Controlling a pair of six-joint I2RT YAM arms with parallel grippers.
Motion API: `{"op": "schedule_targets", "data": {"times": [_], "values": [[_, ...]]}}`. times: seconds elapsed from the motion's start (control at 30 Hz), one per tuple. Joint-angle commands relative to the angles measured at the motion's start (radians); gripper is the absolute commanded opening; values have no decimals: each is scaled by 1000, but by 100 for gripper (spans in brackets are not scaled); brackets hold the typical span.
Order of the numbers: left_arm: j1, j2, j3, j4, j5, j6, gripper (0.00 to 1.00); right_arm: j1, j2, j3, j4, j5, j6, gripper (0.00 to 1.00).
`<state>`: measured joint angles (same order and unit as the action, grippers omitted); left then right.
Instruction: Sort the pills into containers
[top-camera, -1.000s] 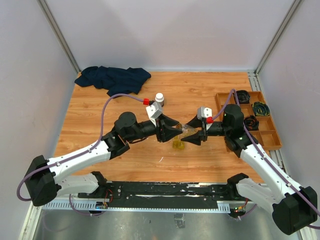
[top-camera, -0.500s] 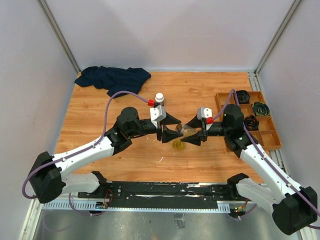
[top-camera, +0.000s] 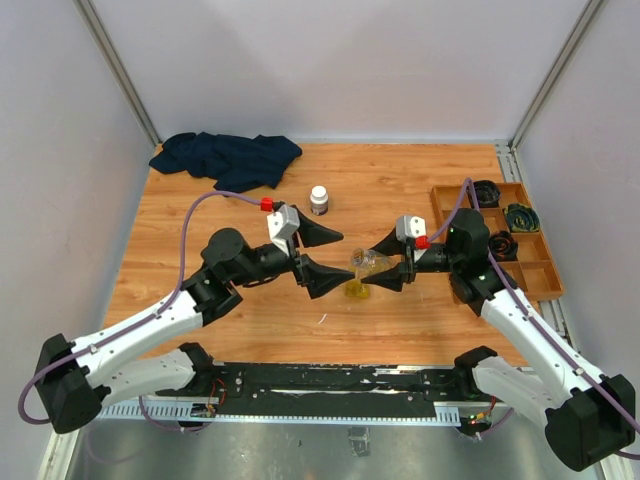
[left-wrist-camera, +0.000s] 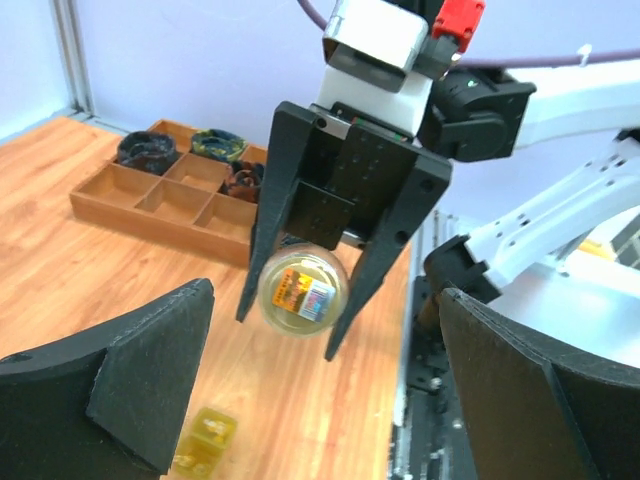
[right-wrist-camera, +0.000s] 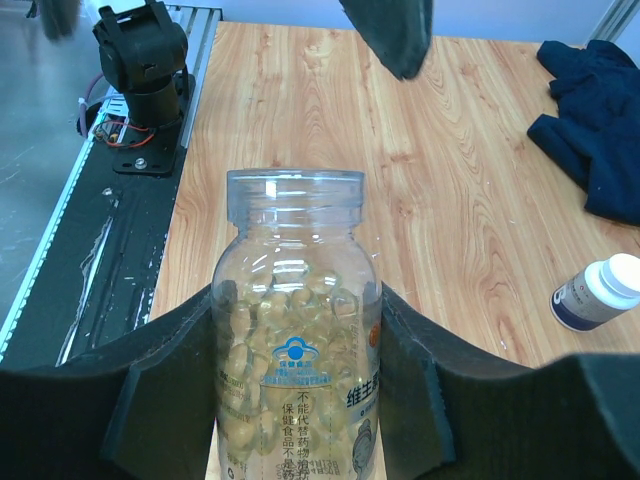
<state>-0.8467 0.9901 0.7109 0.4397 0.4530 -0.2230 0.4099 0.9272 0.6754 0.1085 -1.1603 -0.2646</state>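
1. My right hand (top-camera: 375, 264) clamps the clear cylindrical vial of yellow capsules (right-wrist-camera: 295, 330), uncapped, above the wooden counter (top-camera: 200, 200)
2. My left hand (top-camera: 343, 259) gapes wide, empty
3. The flat translucent yellow case (top-camera: 357, 290) lies just below, likely to catch pills

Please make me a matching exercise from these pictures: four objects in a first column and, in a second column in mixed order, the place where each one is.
Objects
1. clear pill bottle
2. white-capped bottle
3. dark blue cloth
4. yellow case

Places
A. far left corner of the table
B. held between the fingers of the right gripper
C. standing upright on the table, on the far side of the left gripper
D. flat on the table, close to the held bottle

Pairs: 1-B, 2-C, 3-A, 4-D
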Motion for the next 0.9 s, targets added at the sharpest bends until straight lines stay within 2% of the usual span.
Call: {"op": "schedule_targets", "data": {"times": [0.0,0.1,0.17,0.3,0.4,0.7,0.87], "values": [[-2,-68,-46,58,-51,-203,99,7,-12,25,33,-9,-8,1],[-2,-78,-91,155,-74,-377,96,7,-6,31,19,36,-13,1],[-2,-73,-88,129,-128,-443,89,7,0,34,6,63,-18,1],[-59,-64,-51,-38,-404,-401,85,6,5,36,2,94,-14,0],[-100,-45,-35,-59,-484,-390,86,4,7,36,1,100,-14,1],[-140,34,24,-63,-520,-381,84,4,12,36,0,97,-17,1],[-142,73,54,-64,-509,-371,76,5,12,38,-1,97,-17,1]]}}
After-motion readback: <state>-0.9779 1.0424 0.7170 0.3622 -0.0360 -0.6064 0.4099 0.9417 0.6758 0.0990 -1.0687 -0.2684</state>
